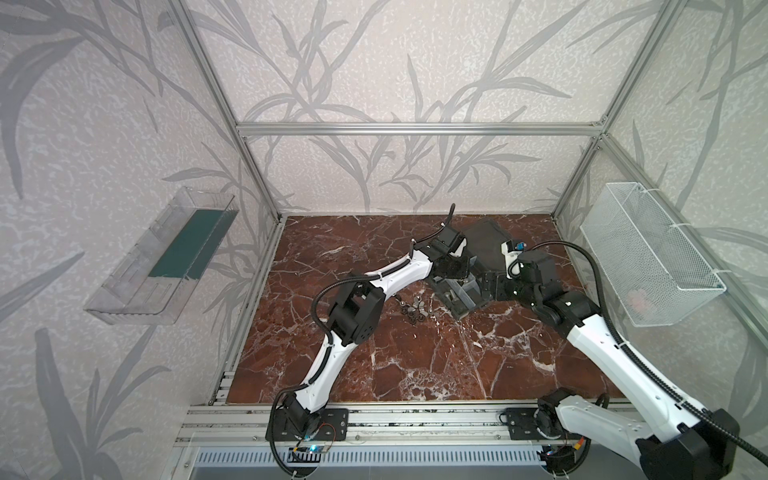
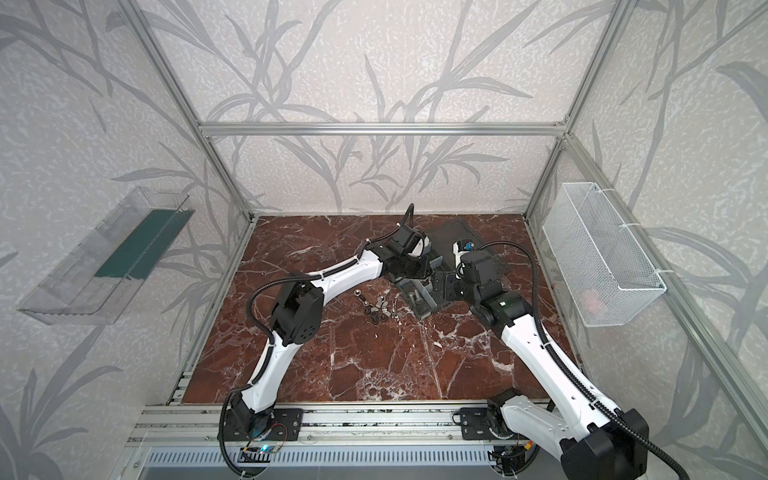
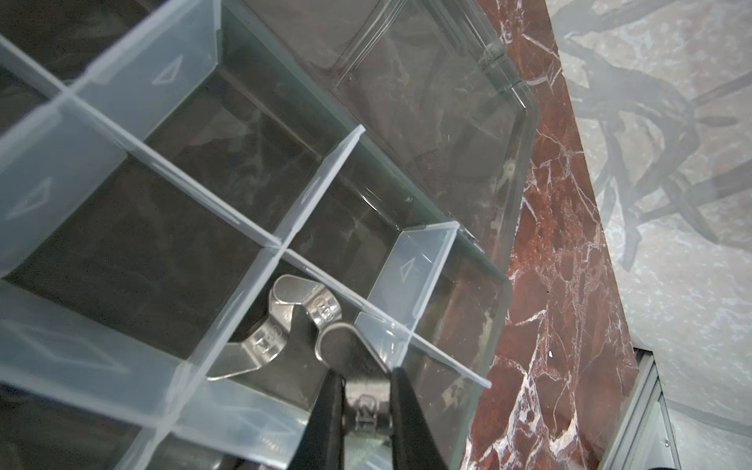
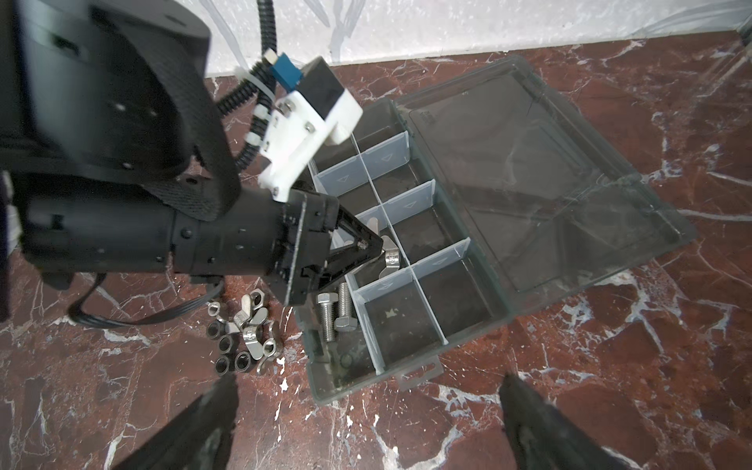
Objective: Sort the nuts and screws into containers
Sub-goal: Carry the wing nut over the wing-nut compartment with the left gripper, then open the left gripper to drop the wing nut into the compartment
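Wing nut (image 3: 346, 350) clamped in my left pincer (image 3: 366, 378), directly over the compartment (image 3: 280, 382) holding another; I judge opening suffices. Right pincer (image 4: 368, 376) stands apart; loose nuts (image 4: 240, 337) lie on counter (image 4: 569, 366).

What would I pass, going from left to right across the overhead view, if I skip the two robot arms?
A clear plastic tray mounted at the far left → loose nuts piled near the middle → dark-grey organizer box with its lid open → white wire-mesh basket hung at the far right.
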Robot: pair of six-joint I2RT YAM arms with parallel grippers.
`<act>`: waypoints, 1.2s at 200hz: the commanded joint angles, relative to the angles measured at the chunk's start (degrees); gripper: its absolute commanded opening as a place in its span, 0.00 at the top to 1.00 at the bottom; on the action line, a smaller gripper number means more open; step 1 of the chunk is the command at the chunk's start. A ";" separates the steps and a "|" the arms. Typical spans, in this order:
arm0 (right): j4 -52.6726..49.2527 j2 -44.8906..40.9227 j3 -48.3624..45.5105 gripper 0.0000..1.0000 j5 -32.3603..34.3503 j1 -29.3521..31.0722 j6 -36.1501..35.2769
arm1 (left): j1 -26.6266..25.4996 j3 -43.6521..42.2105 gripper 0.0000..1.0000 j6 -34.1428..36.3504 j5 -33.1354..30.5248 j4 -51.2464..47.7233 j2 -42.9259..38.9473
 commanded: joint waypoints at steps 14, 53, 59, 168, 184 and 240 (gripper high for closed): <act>-1.99 -2.00 -1.25 0.01 -0.04 -0.46 0.46 | -0.59 3.41 0.83 -0.42 -1.25 -0.91 1.27; -1.38 -0.99 -1.46 0.01 -0.94 -0.65 0.61 | -0.59 3.38 0.72 -0.01 -1.68 -2.69 1.21; -1.28 -0.86 -1.46 0.01 -1.17 -0.64 0.57 | -0.59 3.34 0.71 0.10 -1.94 -2.88 1.06; 1.85 2.47 1.82 0.01 -1.04 -0.99 0.30 | 1.28 -1.08 0.24 4.20 -3.19 -6.58 -10.15; 2.56 3.71 2.75 0.01 -1.35 -1.00 0.24 | 2.19 -5.93 0.21 4.55 -4.13 -4.85 -14.49; 2.46 9.76 6.75 0.01 -0.39 -0.18 -1.22 | 7.95 -30.44 0.01 0.77 -8.79 6.47 -34.07</act>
